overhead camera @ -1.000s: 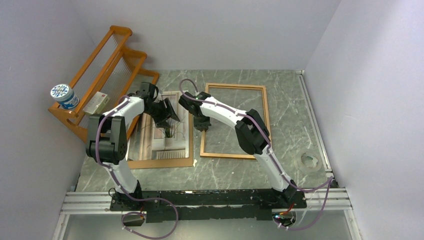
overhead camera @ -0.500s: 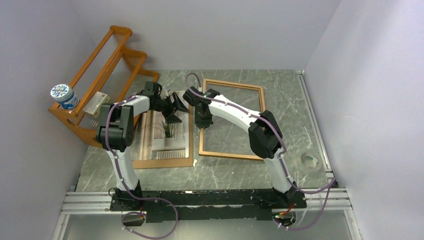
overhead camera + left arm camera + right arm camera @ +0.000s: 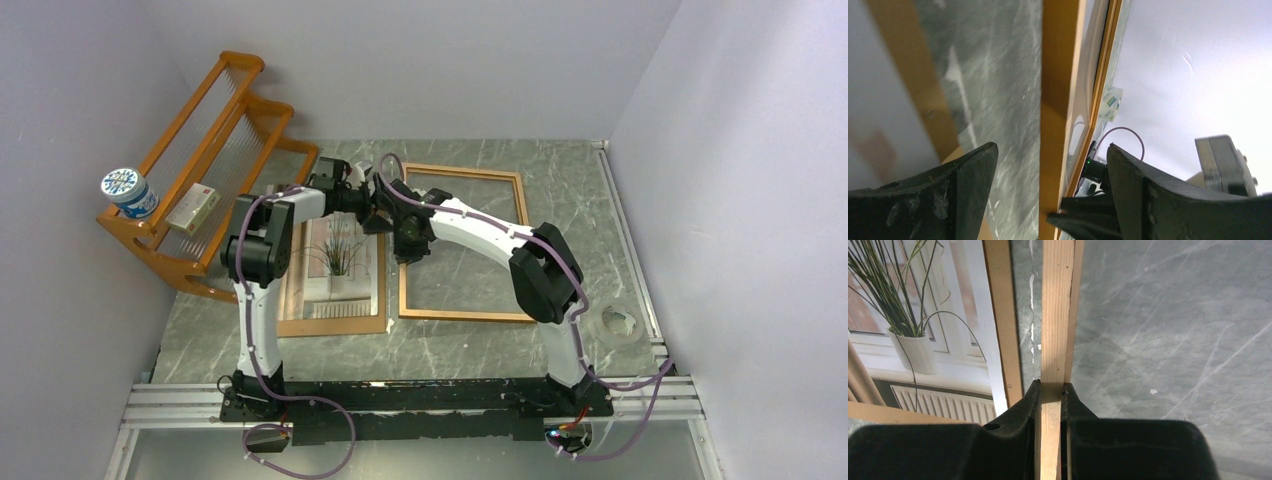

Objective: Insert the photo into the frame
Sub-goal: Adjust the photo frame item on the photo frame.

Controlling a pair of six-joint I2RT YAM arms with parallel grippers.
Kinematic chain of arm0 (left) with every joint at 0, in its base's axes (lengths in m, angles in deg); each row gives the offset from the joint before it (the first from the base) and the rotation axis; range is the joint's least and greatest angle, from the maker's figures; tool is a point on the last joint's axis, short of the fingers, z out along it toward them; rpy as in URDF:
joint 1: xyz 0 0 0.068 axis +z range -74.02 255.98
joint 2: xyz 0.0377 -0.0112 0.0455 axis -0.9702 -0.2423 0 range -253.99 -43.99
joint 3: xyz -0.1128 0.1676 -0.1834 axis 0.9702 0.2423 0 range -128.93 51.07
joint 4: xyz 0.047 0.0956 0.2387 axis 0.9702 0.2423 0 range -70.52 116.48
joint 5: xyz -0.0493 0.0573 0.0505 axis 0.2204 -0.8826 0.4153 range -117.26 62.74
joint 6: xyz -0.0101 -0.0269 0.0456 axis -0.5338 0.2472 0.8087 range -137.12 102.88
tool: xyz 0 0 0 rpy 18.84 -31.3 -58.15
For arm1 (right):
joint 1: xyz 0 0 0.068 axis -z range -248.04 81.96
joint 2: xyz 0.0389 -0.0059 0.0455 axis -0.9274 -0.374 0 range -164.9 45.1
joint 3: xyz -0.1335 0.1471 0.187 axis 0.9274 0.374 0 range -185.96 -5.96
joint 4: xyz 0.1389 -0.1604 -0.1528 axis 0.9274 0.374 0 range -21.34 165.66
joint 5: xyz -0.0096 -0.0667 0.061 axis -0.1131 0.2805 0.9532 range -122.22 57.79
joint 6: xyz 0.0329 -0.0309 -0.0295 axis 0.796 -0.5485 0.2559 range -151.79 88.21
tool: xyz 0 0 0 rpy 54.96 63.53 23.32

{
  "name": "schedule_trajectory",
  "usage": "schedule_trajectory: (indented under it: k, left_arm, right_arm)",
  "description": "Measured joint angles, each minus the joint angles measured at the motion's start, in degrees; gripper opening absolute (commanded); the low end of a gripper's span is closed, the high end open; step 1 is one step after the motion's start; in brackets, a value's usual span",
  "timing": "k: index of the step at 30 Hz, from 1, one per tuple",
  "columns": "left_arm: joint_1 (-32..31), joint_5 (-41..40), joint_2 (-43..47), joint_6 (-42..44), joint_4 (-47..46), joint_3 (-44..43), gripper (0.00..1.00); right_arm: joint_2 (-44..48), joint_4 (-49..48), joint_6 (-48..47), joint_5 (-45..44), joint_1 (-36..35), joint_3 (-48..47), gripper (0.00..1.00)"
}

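The photo [image 3: 336,255] of a spiky potted plant lies flat on a brown backing board [image 3: 330,324], left of centre. The orange-brown frame [image 3: 526,235] is just to its right, its left side held up off the marble table. My right gripper [image 3: 406,247] is shut on the frame's left rail [image 3: 1058,315]; in the right wrist view the gripper [image 3: 1050,386] pinches the rail, with the photo [image 3: 923,315] beside it. My left gripper [image 3: 375,205] is open near the frame's far left corner. In the left wrist view the gripper [image 3: 1050,155] straddles the frame rail [image 3: 1058,100] without touching it.
An orange wooden rack [image 3: 215,130] stands at the far left, with a blue-white tub [image 3: 128,192] and a small box [image 3: 193,208] on it. A tape roll [image 3: 618,322] lies at the right edge. Walls close in the table on three sides.
My left gripper has swung right, off the photo and over to the frame's left rail. My right gripper has stayed on that rail, and the frame has shifted slightly left.
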Motion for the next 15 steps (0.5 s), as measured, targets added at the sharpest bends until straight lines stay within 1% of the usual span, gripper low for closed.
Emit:
schedule_trajectory:
  k: [2,3,6,12,14,15]
  left_arm:
    - [-1.3,-0.2,-1.5,0.0,0.5,-1.7,0.73]
    - [-1.9,-0.2,-2.0,-0.3,0.7,-2.1,0.68]
    - [-3.0,0.1,-3.1,-1.0,1.5,-2.8,0.57]
    - [-3.1,2.9,-4.2,-4.0,0.3,-4.2,0.38]
    - [-3.1,3.9,-4.3,-5.5,-0.5,-4.2,0.33]
    - [-3.1,4.2,-4.3,-6.1,-0.9,-4.2,0.28]
  right_arm:
    - [0.8,-0.7,-0.4,0.4,0.0,0.9,0.00]
    - [1.4,-0.9,-0.5,0.6,0.0,1.2,0.00]
    - [3.0,-1.8,-1.0,1.2,0.0,2.4,0.02]
    - [4.4,-3.1,-1.9,1.8,0.0,3.5,0.04]
    - [4.4,-3.1,-2.2,1.9,0.0,3.5,0.07]
    - [4.4,-3.1,-2.3,2.1,0.0,3.5,0.09]
